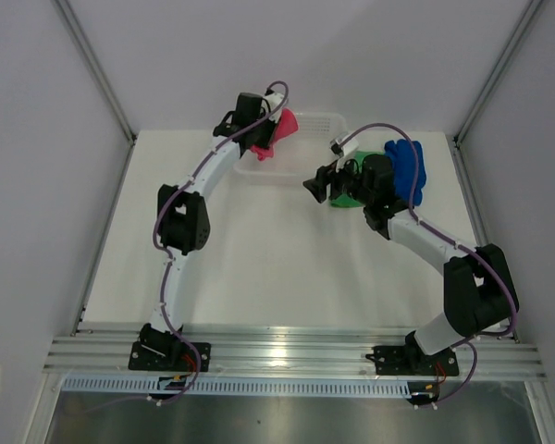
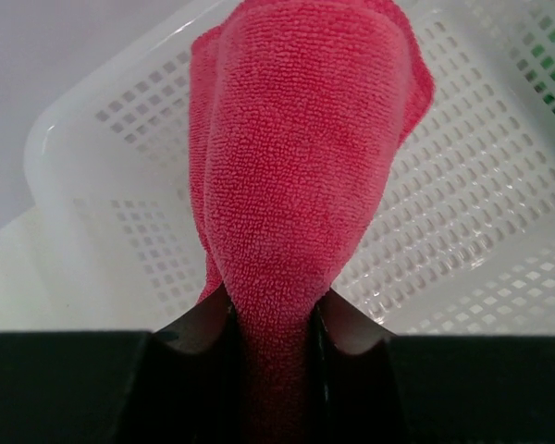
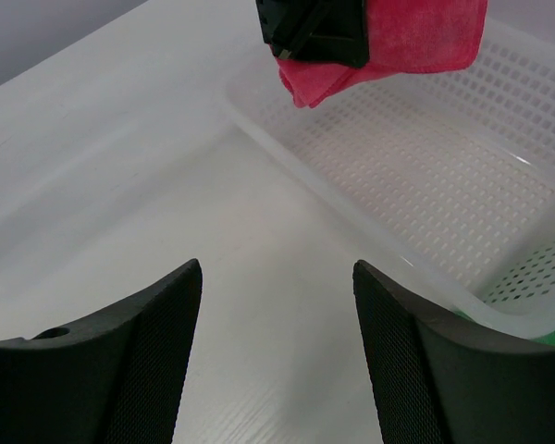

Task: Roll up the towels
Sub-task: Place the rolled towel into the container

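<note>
Left wrist: left jaws pinching pink towel over basket; right jaws spread, empty.

Bright, even, diffuse light. Glare on metal rail by my bases. Faint soft shadows on table. Pink towel weave sharp; my left fingers dark, underlit.

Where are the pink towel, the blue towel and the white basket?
pink towel (image 2: 305,166), left wrist view, middle of the cloth.
blue towel (image 1: 409,171), top external view, middle of the cloth.
white basket (image 3: 425,176), right wrist view, bare mesh floor.
</note>
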Controlling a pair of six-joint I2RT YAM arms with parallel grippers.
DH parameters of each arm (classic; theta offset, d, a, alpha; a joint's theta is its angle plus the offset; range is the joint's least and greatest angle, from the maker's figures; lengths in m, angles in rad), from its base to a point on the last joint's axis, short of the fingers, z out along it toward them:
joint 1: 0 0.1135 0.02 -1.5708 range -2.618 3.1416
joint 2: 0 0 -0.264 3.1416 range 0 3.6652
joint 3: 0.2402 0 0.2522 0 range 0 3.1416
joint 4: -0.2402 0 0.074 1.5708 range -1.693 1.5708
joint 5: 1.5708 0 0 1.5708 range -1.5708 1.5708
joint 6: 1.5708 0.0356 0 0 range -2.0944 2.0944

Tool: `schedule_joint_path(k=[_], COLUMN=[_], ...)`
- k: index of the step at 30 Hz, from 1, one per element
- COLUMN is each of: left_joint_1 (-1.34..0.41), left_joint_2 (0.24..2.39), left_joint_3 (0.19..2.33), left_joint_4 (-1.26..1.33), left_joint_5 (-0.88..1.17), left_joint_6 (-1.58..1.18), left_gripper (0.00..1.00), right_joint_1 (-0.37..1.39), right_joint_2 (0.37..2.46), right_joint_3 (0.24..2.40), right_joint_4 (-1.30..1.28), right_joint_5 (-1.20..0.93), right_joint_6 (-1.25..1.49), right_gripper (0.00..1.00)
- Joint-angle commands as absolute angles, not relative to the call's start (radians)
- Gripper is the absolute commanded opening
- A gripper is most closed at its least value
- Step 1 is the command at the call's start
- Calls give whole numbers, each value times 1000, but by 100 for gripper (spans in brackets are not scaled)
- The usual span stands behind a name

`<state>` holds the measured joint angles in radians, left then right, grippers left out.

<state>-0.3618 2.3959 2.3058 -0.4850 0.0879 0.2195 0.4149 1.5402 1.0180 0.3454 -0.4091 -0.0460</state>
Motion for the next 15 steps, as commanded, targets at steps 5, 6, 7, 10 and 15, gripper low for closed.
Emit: schedule_joint_path(k=[5, 6, 7, 10, 15], left_joint_1=[-368, -368, -368, -368, -368], left_joint_2=[2407, 2411, 2416, 2430, 2441], left_joint_3=[2310, 2321, 2322, 2316, 2309], left_joint_4=[-474, -489, -488, -494, -567], left_joint_5=[370, 382, 380, 370, 402], left_joint_6=[570, 612, 673, 800, 951], left_gripper=[1, 1, 1, 1, 3], right_joint_1=[368, 364, 361, 345, 328], right_joint_2=[1542, 1540, 1537, 1534, 1531], right_joint_3=[1069, 1071, 1072, 1072, 1071], right_joint_4=[328, 328, 328, 324, 318], right_joint_5=[-426, -425, -423, -426, -433], right_joint_6=[-72, -72, -71, -77, -81], right_gripper=[70, 70, 70, 70, 70])
